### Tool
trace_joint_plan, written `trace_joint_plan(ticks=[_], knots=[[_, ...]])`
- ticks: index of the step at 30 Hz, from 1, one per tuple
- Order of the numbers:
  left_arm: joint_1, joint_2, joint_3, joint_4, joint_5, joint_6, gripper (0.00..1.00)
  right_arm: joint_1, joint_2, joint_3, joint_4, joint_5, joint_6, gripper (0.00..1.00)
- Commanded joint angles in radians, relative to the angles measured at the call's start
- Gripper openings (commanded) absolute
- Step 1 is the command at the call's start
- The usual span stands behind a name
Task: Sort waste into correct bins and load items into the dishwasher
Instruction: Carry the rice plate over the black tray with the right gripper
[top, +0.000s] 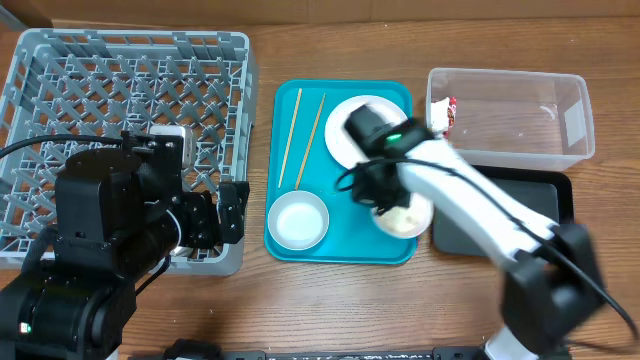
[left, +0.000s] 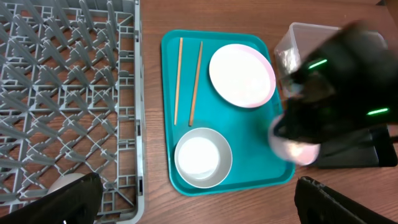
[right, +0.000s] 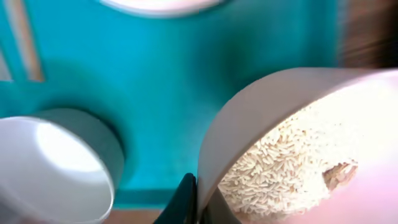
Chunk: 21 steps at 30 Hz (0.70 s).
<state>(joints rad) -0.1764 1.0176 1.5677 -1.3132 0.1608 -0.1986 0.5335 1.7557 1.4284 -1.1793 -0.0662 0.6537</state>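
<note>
My right gripper (top: 385, 195) is shut on the rim of the small white bowl (top: 405, 217) and holds it tilted over the right edge of the teal tray. In the right wrist view the bowl (right: 249, 124) carries white rice (right: 273, 168) and a tan food scrap (right: 339, 176), and the fingers (right: 194, 199) pinch its wall. The large white plate (top: 352, 128) and the grey-sided bowl (top: 298, 220) sit on the teal tray. The red-and-white wrapper (top: 447, 112) lies in the clear tub (top: 520, 100). The black tray (top: 545, 200) lies just right of the small white bowl. My left gripper (top: 218, 212) is open and empty at the grey dish rack's (top: 100, 80) front right corner.
Two wooden chopsticks (top: 300, 135) lie on the left part of the teal tray (top: 340, 245). In the left wrist view the rack (left: 62, 93) fills the left, and the bowl (left: 202, 157) and plate (left: 241, 74) sit on the tray. My right arm spans the black tray.
</note>
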Motion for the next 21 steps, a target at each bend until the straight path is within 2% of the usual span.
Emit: trace_joint_plan(ticks=[1, 7, 16, 21], knots=[[-0.001, 0.005, 0.006, 0.0, -0.007, 0.019, 1.0, -0.106, -0.132, 0.027, -0.011, -0.126, -0.269, 0.04], [-0.001, 0.01, 0.006, 0.001, -0.007, 0.019, 1.0, -0.307, -0.184, 0.022, -0.142, -0.41, -0.706, 0.04], [-0.001, 0.017, 0.006, 0.0, -0.007, 0.019, 1.0, -0.628, -0.184, -0.143, -0.154, -0.798, -1.018, 0.04], [-0.001, 0.019, 0.006, 0.001, -0.007, 0.019, 1.0, -0.777, -0.184, -0.291, -0.034, -0.911, -1.03, 0.04]])
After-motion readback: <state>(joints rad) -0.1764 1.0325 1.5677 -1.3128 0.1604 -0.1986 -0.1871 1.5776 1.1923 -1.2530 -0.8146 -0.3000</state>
